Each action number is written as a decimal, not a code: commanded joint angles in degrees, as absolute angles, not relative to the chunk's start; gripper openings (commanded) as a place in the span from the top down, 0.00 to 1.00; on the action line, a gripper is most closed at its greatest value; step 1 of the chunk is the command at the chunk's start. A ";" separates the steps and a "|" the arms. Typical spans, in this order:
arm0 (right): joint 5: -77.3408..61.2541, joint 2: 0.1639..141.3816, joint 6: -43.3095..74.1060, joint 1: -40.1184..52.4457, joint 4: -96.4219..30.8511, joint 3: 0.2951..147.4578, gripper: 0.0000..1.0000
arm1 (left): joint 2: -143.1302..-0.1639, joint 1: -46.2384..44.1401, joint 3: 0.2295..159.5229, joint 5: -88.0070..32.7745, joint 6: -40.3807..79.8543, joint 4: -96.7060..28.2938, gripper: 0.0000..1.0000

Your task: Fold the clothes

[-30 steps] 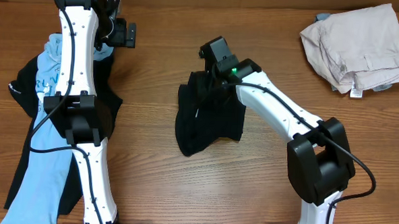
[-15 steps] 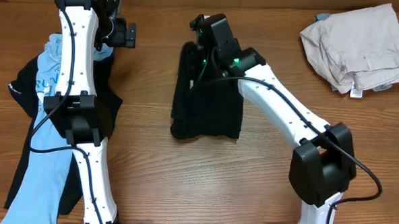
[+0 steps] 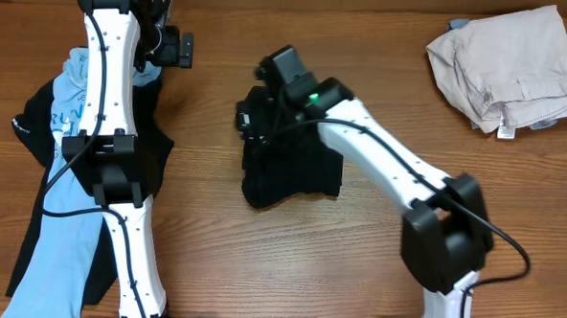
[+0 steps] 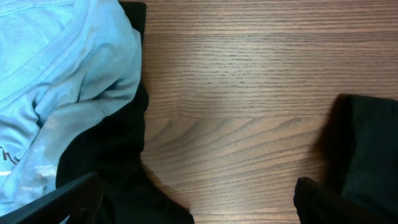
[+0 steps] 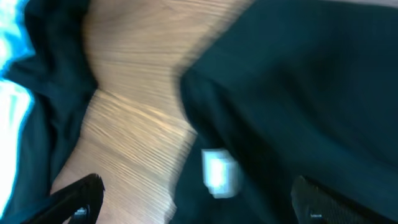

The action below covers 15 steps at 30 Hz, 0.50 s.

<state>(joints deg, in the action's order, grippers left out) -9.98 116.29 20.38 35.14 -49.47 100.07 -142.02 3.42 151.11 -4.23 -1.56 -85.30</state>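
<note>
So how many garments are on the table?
4: folded black shirt centre, blue tee over a black garment left, beige garment top right. Others may be hidden.

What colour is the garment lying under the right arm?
Plain black garment, clearest in the overhead view.

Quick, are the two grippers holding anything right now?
Left gripper: open, holding nothing.
Right gripper: open over the black shirt, gripping nothing.

Even, bright light; right wrist view motion-blurred.
</note>
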 commanded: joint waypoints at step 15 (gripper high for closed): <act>-17.61 114.13 29.04 31.44 -51.81 80.95 0.96 | -142.10 3.84 151.13 -4.49 -1.06 -85.62 0.00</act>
<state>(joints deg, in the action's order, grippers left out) -12.88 112.99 26.98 30.98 -52.66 84.05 -142.02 3.42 151.11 -4.25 -1.58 -85.58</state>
